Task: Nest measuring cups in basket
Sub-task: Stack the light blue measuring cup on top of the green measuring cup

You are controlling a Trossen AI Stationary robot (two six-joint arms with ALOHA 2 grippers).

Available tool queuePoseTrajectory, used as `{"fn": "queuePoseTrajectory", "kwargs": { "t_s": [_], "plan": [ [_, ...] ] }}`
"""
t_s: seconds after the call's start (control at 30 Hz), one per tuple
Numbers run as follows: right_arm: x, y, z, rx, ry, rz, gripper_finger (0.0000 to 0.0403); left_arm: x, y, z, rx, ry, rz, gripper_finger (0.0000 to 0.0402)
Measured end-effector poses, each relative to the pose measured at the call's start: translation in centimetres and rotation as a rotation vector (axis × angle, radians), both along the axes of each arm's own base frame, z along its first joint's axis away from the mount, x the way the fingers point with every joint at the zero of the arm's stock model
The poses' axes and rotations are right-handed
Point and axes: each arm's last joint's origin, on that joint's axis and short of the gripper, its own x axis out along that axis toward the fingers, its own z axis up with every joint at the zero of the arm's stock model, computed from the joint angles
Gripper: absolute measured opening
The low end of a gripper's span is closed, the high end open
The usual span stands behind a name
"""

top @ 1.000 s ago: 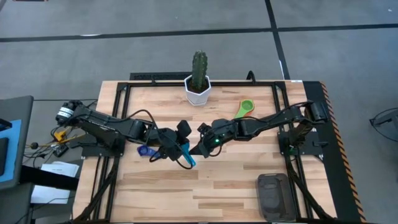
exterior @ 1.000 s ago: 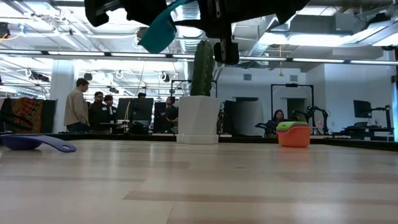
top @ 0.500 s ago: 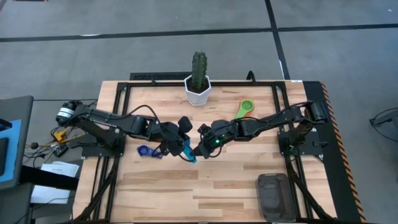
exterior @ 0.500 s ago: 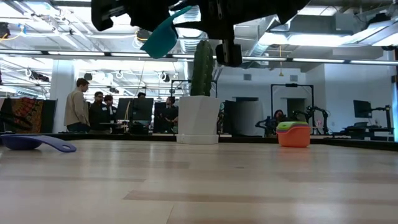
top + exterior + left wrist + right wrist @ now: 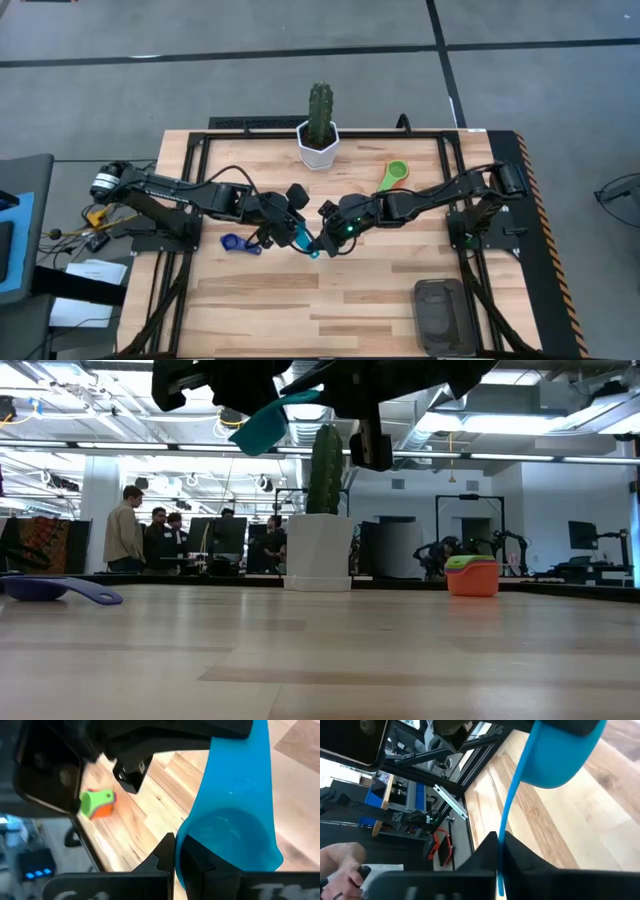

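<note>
A light blue measuring cup (image 5: 309, 248) hangs in the air over the middle of the table, between my two grippers. My left gripper (image 5: 297, 238) is shut on its bowl, and my right gripper (image 5: 318, 243) is shut on its handle. A dark blue cup (image 5: 237, 243) lies on the wood to the left, resting on its bowl and its handle end. Toward the far right stands a stack with a green cup (image 5: 396, 174) on top and orange below (image 5: 472, 574). The dark grey basket (image 5: 440, 316) sits at the near right corner. My left gripper pinches the bowl's wall at its rim (image 5: 186, 851), on the side away from the handle. The cup is lifted clear of the table, with its handle reaching away toward the other gripper. My right gripper pinches the flat handle (image 5: 506, 827) near its free end between its two fingers, which come along the handle from the table's right. The bowl (image 5: 560, 755) is at the far end, in the left gripper.
A white hexagonal pot with a cactus (image 5: 318, 145) stands at the far edge, in the middle. Bare wood lies between the arms and the basket. Black frame rails run along the table's sides. People stand in the room beyond the table.
My left gripper has carried the light blue cup a little toward the table's right and far side, up to my right gripper. The cup has tipped so its handle lies flatter. The handle's free end now sits between the right gripper's fingers.
</note>
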Motion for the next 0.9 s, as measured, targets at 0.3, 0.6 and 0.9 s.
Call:
{"fn": "queuePoseTrajectory", "kwargs": {
  "t_s": [0.3, 0.6, 0.9],
  "plan": [
    [0.1, 0.4, 0.4, -0.096, -0.057, -0.246, 0.0008, -0.3, 2.3, 1.2, -0.365, -0.168, 0.396, 0.0085],
    [-0.4, 0.5, 1.3, -0.138, -0.19, -0.503, 0.0006, -4.0, 5.9, 5.3, -0.879, -0.438, 0.739, 0.0179],
    [-3.4, -0.4, 1.9, -0.178, -0.288, -0.619, 0.0005, -7.2, 6.7, 7.7, -1.117, -0.537, 0.78, 0.0163]
  ]
}}
